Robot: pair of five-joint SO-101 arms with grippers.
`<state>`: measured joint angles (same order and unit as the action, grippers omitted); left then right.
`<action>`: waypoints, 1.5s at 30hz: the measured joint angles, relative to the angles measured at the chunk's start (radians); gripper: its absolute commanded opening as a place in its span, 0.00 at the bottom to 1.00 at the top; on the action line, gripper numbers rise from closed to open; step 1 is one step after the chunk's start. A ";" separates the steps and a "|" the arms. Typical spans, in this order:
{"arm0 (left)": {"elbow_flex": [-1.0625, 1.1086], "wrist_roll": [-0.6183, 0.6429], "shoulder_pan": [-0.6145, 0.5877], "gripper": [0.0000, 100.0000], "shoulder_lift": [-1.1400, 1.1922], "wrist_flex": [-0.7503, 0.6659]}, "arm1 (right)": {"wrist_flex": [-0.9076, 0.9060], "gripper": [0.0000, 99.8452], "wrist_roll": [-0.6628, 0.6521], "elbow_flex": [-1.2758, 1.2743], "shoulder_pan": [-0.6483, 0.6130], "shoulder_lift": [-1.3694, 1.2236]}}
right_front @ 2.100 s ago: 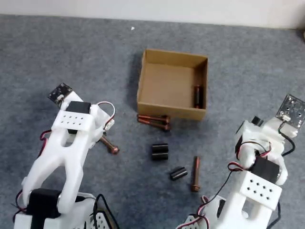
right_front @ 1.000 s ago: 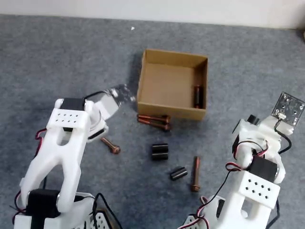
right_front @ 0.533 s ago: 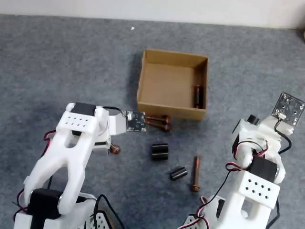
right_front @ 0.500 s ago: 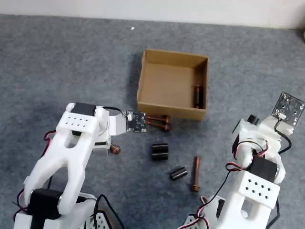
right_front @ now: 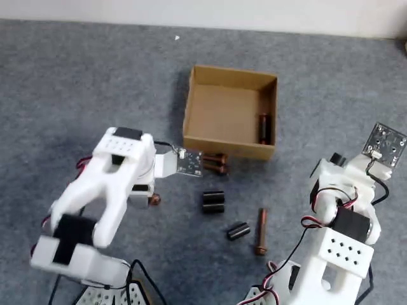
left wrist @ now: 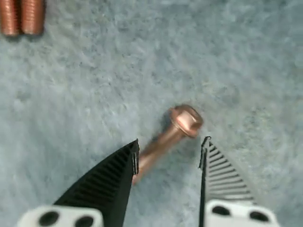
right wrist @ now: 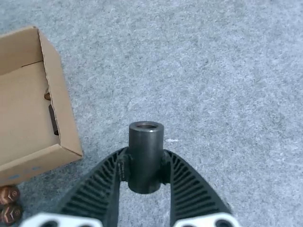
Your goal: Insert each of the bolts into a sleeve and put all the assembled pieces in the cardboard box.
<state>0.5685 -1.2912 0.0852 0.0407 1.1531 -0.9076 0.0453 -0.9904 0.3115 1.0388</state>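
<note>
In the left wrist view my left gripper (left wrist: 169, 149) is open, low over the carpet, with a copper bolt (left wrist: 170, 135) lying between its fingers, head outward. From above, that bolt's head (right_front: 152, 200) peeks out beside the left arm. My right gripper (right wrist: 144, 161) is shut on a black sleeve (right wrist: 146, 156), held upright with its bore facing the camera, above bare carpet to the right of the cardboard box (right wrist: 59, 109). The box (right_front: 232, 71) holds one assembled piece (right_front: 264, 129) against its right wall.
Two bolts (right_front: 213, 164) lie side by side at the box's front wall. Two black sleeves (right_front: 213, 202) sit in the middle, a third sleeve (right_front: 238, 230) and another bolt (right_front: 261, 232) lie nearer the front. Grey carpet lies open to the left and far right.
The left arm has swung right and turned its wrist toward the box, bringing its open gripper down over the loose bolt. The right arm shifted slightly early on, then kept still with its sleeve.
</note>
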 measured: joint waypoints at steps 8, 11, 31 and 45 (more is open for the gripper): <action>-0.087 0.011 0.011 0.01 0.150 0.008 | 0.000 0.00 0.000 0.000 0.000 0.000; -0.089 0.028 0.026 0.00 0.150 0.021 | 0.000 0.00 0.000 0.000 0.000 0.000; -0.133 0.482 0.026 0.00 -0.262 0.160 | -0.121 0.00 -0.121 0.000 -0.229 0.000; 0.138 0.994 0.103 0.00 -0.804 0.097 | -0.133 0.01 -0.115 0.000 -0.425 0.000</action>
<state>0.7066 -0.2969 0.1880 -0.7633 1.2497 -1.0411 -0.0698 -0.9904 -0.1135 1.0388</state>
